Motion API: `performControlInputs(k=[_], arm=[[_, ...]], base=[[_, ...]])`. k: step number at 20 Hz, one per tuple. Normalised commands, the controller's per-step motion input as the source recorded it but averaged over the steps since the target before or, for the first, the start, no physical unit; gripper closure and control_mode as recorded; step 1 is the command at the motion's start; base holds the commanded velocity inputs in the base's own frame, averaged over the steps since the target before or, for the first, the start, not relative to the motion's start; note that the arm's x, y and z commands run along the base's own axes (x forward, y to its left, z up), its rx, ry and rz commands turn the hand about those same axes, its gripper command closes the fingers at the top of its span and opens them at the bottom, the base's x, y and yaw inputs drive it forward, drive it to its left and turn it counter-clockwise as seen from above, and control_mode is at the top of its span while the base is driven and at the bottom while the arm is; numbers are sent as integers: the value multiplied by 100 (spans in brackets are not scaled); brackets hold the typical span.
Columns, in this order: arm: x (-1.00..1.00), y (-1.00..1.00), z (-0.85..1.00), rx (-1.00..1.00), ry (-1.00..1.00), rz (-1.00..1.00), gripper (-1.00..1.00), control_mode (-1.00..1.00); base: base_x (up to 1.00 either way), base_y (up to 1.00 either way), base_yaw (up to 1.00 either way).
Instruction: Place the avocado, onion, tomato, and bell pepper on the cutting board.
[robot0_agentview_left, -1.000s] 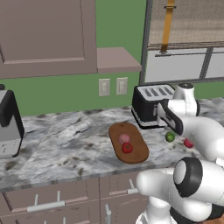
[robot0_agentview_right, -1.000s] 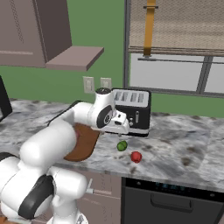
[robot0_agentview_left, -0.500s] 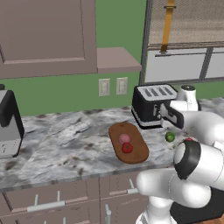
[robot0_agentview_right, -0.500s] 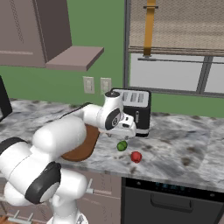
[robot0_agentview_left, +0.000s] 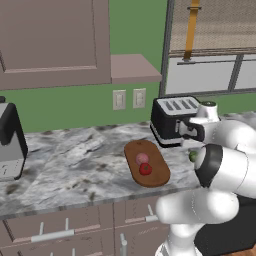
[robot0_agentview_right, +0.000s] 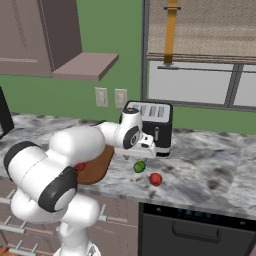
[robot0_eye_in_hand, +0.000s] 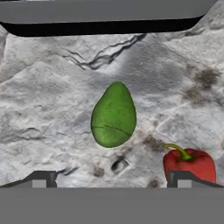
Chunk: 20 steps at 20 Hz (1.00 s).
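White arm reaches down, fingers (robot0_eye_in_hand: 43, 179) spread wide above the avocado (robot0_eye_in_hand: 113, 116).

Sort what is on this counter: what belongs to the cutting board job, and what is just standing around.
Job: cutting board with onion and tomato already on it; avocado and bell pepper on the counter, below the open gripper.

Standing around: toaster, coffee maker.
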Motion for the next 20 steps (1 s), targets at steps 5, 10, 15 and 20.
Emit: performControlInputs(k=[5,10,15,20], arm=[[25,-6,-23,0,6,0,-100,-100],[25,-8,-28,0,7,0,-100,-100],[23,-8,-27,0,5,0,-100,-100],[13,-3,-28,0,4,0,-100,-100]], base=[[0,0,0],[0,0,0],[0,0,0],[0,0,0]])
